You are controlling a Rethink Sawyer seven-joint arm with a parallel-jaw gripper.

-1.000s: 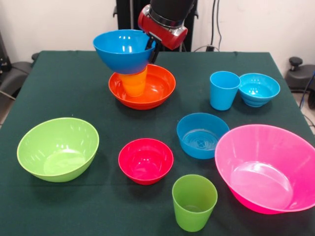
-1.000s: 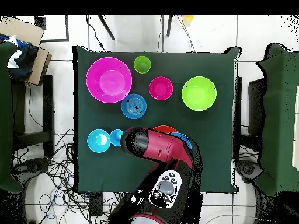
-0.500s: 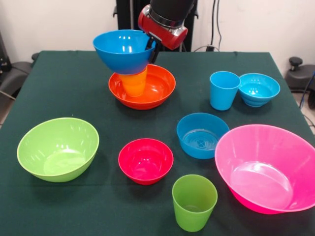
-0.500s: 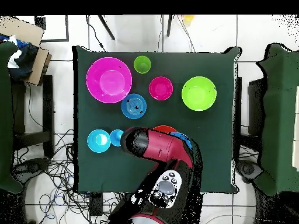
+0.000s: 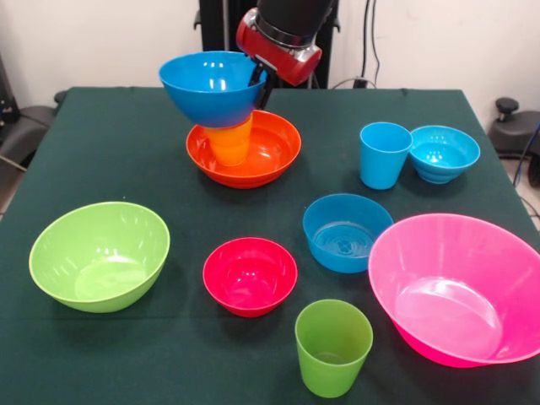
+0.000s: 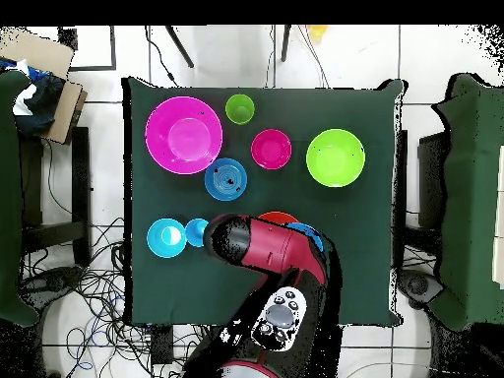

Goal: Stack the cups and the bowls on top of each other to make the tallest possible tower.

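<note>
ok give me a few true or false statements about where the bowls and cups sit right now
1. The glossy orange plastic cup stands inside the wide orange plastic bowl. True.
2. The large blue plastic bowl rests flat on the table. False: it sits on top of the orange cup, with the robot's hand at its rim.
3. The light blue plastic cup stands beside the small turquoise plastic bowl. True.
4. The green plastic cup is nested in the large pink plastic bowl. False: it stands alone on the table, beside that bowl.
5. The small red plastic bowl holds a cup. False: it is empty.
</note>
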